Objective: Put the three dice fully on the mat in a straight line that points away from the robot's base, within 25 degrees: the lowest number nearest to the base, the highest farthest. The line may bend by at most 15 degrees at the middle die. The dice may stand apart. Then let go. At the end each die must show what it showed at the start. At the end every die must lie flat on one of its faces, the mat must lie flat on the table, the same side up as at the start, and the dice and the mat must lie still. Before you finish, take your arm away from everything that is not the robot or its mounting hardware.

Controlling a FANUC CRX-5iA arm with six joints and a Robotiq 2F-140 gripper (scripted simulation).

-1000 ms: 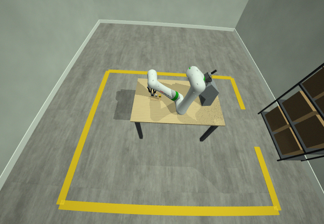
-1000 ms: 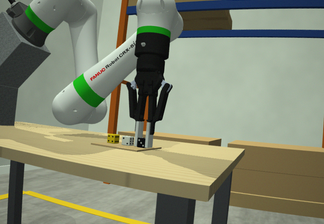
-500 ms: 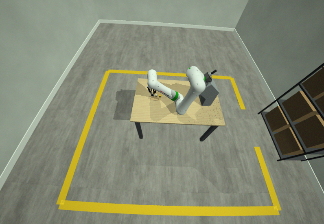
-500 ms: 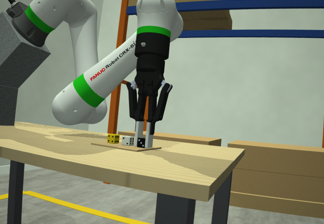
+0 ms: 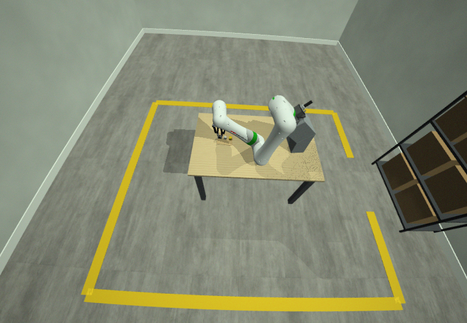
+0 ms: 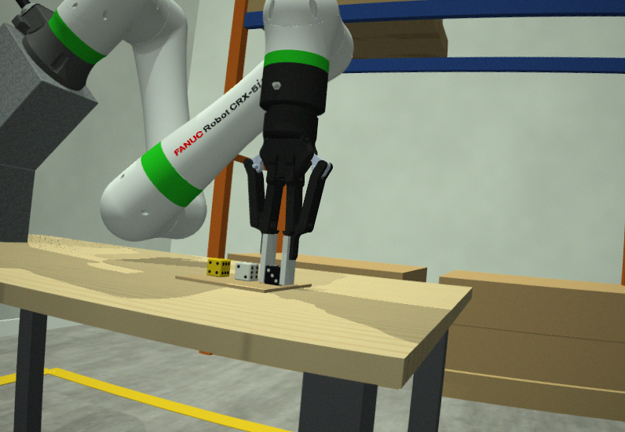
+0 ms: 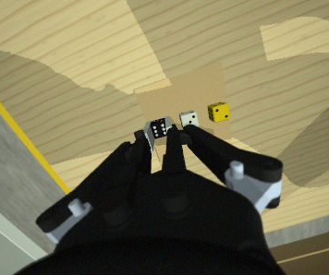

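"The black die [image 6: 272, 275] [image 7: 158, 128], where is it?"

"Over the mat [image 5: 223, 144] [image 6: 214, 281] [image 7: 189, 89], between the fingertips of the gripper [image 5: 219, 137] [image 6: 277, 276] [image 7: 160, 125]. Whether its underside touches the mat, I can't tell."

"And the jaws?"

"Nearly closed, just a die's width apart, with the black die gripped between their pale pads. It shows six pips upward."

"What's beside it?"

"The white die [image 5: 225, 137] [image 6: 246, 271] [image 7: 188, 118], near the pads; a finger partly covers it in the wrist view. Then the yellow die [image 5: 230, 138] [image 6: 217, 267] [image 7: 219, 112], two pips up, close to the mat's edge. I can't tell whether it's fully on."

"Do they line up?"

"Roughly, yes: yellow nearest the base, white in the middle, black farthest."

"And farther out?"

"The mat lies on the wooden table [image 5: 260, 172] [image 6: 323, 338] [image 7: 74, 55]. The arm [image 5: 281, 115] [image 6: 222, 118] reaches over from a grey pedestal [image 5: 301, 140] [image 6: 14, 195] at the table's other end."
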